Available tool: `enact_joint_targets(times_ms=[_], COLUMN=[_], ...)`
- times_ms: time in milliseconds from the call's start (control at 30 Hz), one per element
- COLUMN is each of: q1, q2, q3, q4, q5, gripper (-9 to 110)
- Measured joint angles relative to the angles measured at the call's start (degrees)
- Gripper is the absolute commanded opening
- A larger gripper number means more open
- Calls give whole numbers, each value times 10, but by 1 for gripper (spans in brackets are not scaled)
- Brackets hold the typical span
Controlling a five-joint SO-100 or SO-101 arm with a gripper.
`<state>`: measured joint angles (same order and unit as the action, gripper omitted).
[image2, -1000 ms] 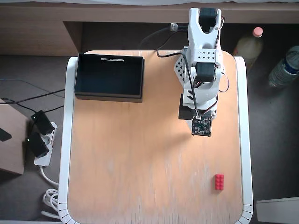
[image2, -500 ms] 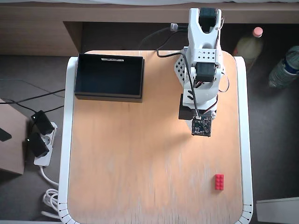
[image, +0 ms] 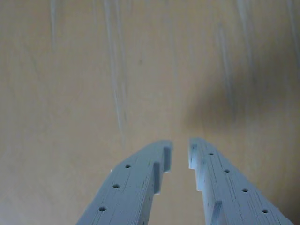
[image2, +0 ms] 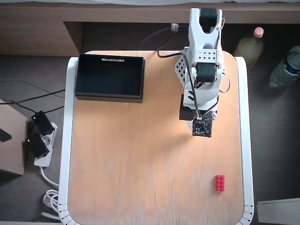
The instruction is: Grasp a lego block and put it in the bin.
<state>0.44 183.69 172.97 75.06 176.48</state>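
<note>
The red lego block [image2: 219, 182] lies on the wooden table [image2: 140, 154] near its lower right corner in the overhead view. The black bin [image2: 109, 97] stands at the table's upper left, with a thin white label strip on its far rim. The white arm [image2: 202, 75] is folded at the top right of the table; its fingers are hidden under the wrist there, well above the block in that view. In the wrist view my gripper [image: 180, 150] points at bare wood, its jaws almost together with a narrow gap and nothing between them. The block and the bin are out of the wrist view.
Two plastic bottles [image2: 248, 44] stand on the floor off the table's right edge. A power strip with black plugs [image2: 40, 138] and cables lies off the left edge. The table has a raised white rim [image2: 244, 140].
</note>
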Motion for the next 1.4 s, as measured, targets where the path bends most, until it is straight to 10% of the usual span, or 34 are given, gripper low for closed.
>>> enact_joint_targets(times_ms=[833, 1400], q1=[10, 21], q2=[-4, -364], q3=[0, -135], q4=[-90, -226], q5=[84, 128], gripper=[0, 0])
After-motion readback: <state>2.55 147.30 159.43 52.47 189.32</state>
